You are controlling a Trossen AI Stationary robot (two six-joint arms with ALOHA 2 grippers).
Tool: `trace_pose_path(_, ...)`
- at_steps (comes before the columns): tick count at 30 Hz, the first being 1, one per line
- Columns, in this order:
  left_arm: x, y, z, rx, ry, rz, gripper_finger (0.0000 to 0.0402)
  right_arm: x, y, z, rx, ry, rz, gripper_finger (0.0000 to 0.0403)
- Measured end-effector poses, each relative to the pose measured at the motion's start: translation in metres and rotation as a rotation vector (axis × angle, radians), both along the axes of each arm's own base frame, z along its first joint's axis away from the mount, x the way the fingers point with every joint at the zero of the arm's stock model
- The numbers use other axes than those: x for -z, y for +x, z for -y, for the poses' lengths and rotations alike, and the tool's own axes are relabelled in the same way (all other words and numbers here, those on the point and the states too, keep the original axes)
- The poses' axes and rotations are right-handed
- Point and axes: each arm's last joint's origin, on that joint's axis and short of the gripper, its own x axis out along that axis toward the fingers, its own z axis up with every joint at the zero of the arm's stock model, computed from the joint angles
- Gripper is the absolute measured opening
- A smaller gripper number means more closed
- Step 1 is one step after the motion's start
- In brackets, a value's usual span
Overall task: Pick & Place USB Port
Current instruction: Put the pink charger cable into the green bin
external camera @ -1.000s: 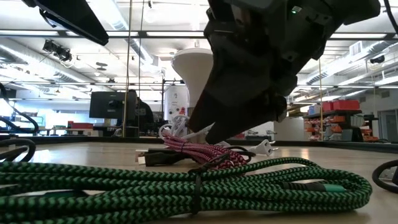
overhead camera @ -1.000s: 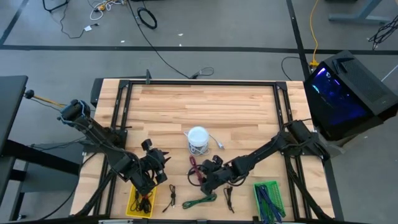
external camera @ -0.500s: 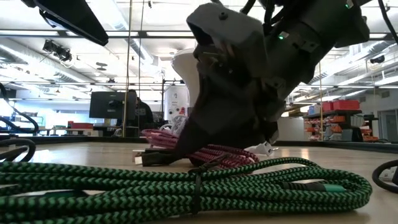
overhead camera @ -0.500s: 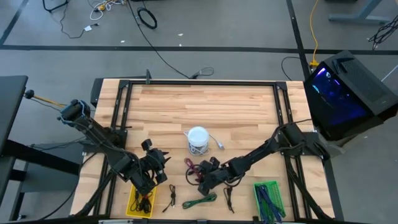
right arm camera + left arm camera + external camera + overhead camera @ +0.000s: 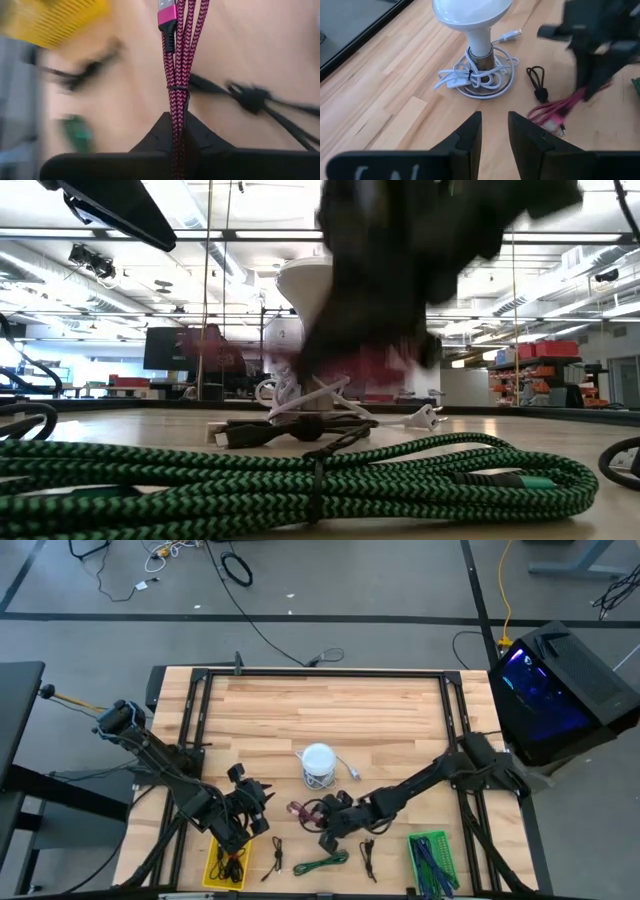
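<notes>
A pink braided USB cable (image 5: pixel 176 55), bundled with its plug (image 5: pixel 166 14) at the free end, sticks out from my right gripper (image 5: pixel 177 120), which is shut on it near the table's middle front (image 5: pixel 322 823). The low view shows the cable as a pink blur (image 5: pixel 372 365) above the table. My left gripper (image 5: pixel 494 132) stands open with nothing between its fingers, left of the pink cable (image 5: pixel 300 810) and above the yellow tray (image 5: pixel 228 862). My right gripper pinches the bundled strands of the pink cable (image 5: pixel 178 107) between its two fingers, at a tie around the bundle. The fingers slant down from the table's right side and lie along the strands. The bundle is off the table, with its plug end reaching out past the fingertips.
A white lamp-like stand (image 5: pixel 318 765) with a coiled white cable (image 5: pixel 470 75) is behind the grippers. A black cable (image 5: pixel 285 430) lies below the right gripper. A green braided cable (image 5: pixel 322 862), small black cables (image 5: pixel 275 855) and a green tray (image 5: pixel 432 858) lie along the near edge.
My right gripper has taken hold of the pink cable and raised it off the table, drawing it a little toward the table's left. The black cable that lay beside it has stayed on the table.
</notes>
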Motion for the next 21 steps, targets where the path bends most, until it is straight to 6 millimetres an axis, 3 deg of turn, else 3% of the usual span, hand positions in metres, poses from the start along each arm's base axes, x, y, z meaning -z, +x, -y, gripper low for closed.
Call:
trace_pose_path(4,-0.001,0.001,0.001,-0.005,-0.010,0.020,0.0101,-0.041,-0.015,-0.001,-0.022,-0.006,0.029,0.0011)
trace_pose_path(12,-0.001,0.002,0.002,0.003,-0.023,0.022,0.0101,-0.120,-0.075,-0.012,0.112,-0.026,-0.152,0.0010)
trace_pose_path(17,-0.001,0.002,0.002,0.004,-0.023,0.023,0.0101,-0.155,-0.113,-0.027,0.280,0.012,-0.370,0.0010)
trace_pose_path(21,-0.001,0.002,0.003,0.007,-0.027,0.022,0.0101,-0.167,-0.140,-0.042,0.378,0.082,-0.505,0.0010)
